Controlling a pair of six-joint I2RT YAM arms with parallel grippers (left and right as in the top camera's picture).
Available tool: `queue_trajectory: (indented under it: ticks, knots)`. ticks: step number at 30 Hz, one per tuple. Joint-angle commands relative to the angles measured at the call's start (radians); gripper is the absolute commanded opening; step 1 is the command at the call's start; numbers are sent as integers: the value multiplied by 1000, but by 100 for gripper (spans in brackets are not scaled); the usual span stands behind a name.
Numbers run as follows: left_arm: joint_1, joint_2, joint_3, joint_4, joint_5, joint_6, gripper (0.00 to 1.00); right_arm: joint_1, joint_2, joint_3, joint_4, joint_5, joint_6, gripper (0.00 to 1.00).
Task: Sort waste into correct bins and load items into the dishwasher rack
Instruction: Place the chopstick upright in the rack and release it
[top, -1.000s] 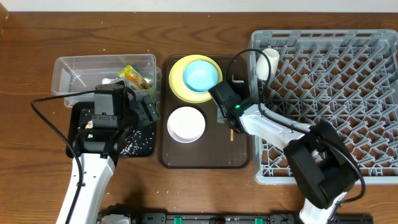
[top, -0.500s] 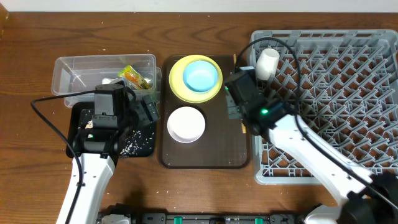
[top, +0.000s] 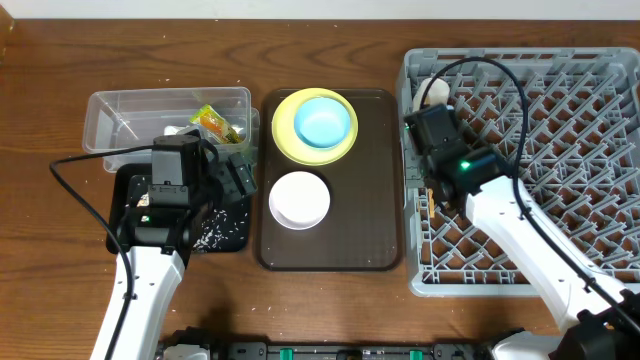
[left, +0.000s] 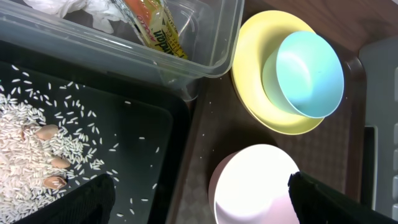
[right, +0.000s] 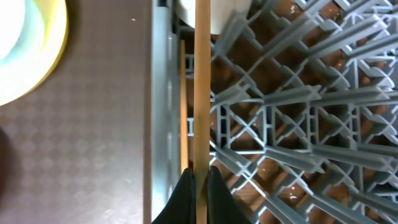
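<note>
My right gripper is shut on a wooden chopstick over the left edge of the grey dishwasher rack. A second chopstick shows just left of it, beside the rack's wall. The small white cup sits in the rack's far-left corner. My left gripper stands open, with nothing in it, over the black bin's right edge. That bin holds rice grains. The clear bin holds the snack wrapper and the white scrap. The light blue bowl rests on the yellow plate.
The dark brown tray lies between the bins and the rack and carries the plate, the blue bowl and the whitish bowl. The left arm's cable loops over the table at the left.
My right gripper has carried the chopstick rightward, from over the tray to the rack's left edge. The left arm has not moved.
</note>
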Motion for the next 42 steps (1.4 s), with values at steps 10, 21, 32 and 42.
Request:
queue_trajectory:
  ticks: [10, 21, 32, 42]
  knots:
    - [-2, 4, 26, 3, -13, 6, 92, -6, 8, -14, -28, -4, -16, 1]
    - [-2, 4, 26, 2, -13, 6, 92, -7, 71, -15, -21, -3, -16, 1]
    - [-2, 4, 26, 2, -13, 6, 92, -7, 93, -15, -21, -3, -16, 2]
    - [-2, 4, 26, 2, -13, 6, 92, -18, 93, -15, -21, -2, -20, 11]
